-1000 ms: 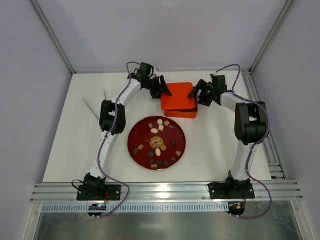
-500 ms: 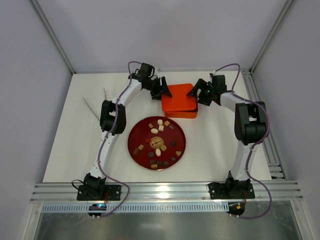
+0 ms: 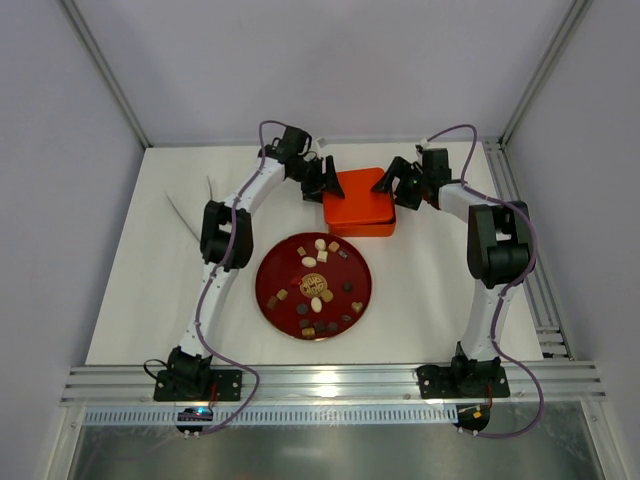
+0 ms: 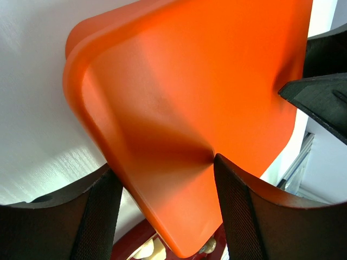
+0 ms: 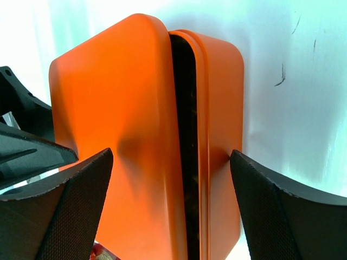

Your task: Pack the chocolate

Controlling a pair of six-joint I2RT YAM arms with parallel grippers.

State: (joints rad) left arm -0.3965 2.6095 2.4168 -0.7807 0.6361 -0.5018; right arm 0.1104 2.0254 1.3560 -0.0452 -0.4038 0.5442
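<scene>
Several small chocolates (image 3: 316,283) in brown, tan and cream lie on a round dark-red plate (image 3: 265,290). Behind it stands the orange box, its lid (image 3: 358,195) over the base (image 3: 362,230). My left gripper (image 3: 323,181) is at the lid's left edge. In the left wrist view it (image 4: 162,165) is part open around the lid's edge, with cream chocolates (image 4: 146,250) showing below. My right gripper (image 3: 393,186) is at the box's right side. In the right wrist view it (image 5: 171,153) is open and straddles the lid (image 5: 108,97) and base (image 5: 225,108), with a dark gap between them.
Two thin grey sticks (image 3: 185,215) lie on the white table at the left. An aluminium rail (image 3: 320,385) runs along the near edge by the arm bases. Frame posts stand at the far corners.
The lid sat offset from the base one second ago and now lies almost square over it. Both grippers have hardly moved.
</scene>
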